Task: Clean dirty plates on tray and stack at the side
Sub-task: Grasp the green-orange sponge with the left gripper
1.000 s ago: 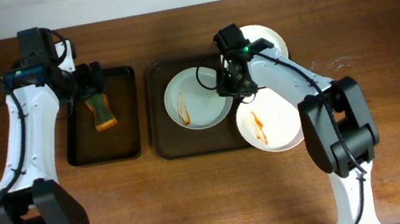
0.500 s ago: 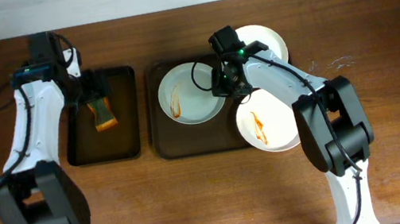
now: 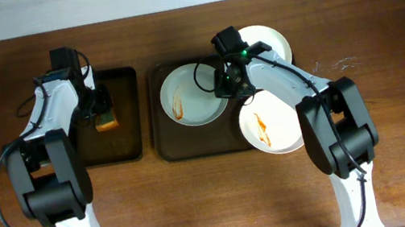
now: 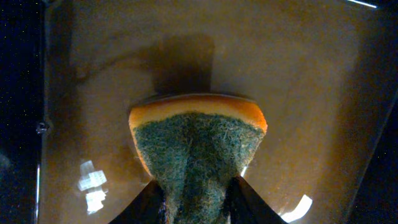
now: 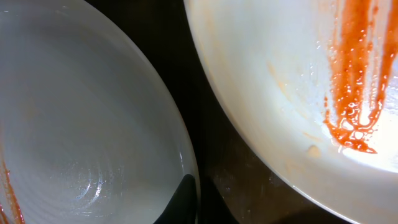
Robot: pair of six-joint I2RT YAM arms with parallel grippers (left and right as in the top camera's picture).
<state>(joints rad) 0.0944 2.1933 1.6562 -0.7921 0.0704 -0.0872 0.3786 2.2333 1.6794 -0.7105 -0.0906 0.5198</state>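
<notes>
On the dark brown tray (image 3: 164,140) lies a white plate (image 3: 188,99) with an orange-red smear. My right gripper (image 3: 226,83) is shut on that plate's right rim (image 5: 186,149), one finger inside the plate (image 5: 81,124) and one outside. A second smeared plate (image 3: 270,127) overhangs the tray's right edge and fills the upper right of the right wrist view (image 5: 292,81). A third white plate (image 3: 268,40) sits at the back right, partly under the arm. My left gripper (image 4: 196,205) is shut on a green-and-orange sponge (image 4: 199,143).
The sponge (image 3: 105,117) lies in a smaller black tray (image 3: 129,137) left of the brown one. Bare wooden table (image 3: 200,203) spreads in front of both trays. A strip of dark tray floor (image 5: 242,180) shows between the two plates.
My left gripper came down over the sponge and closed on it. My right gripper closed on the plate's rim and drew the plate slightly left.
</notes>
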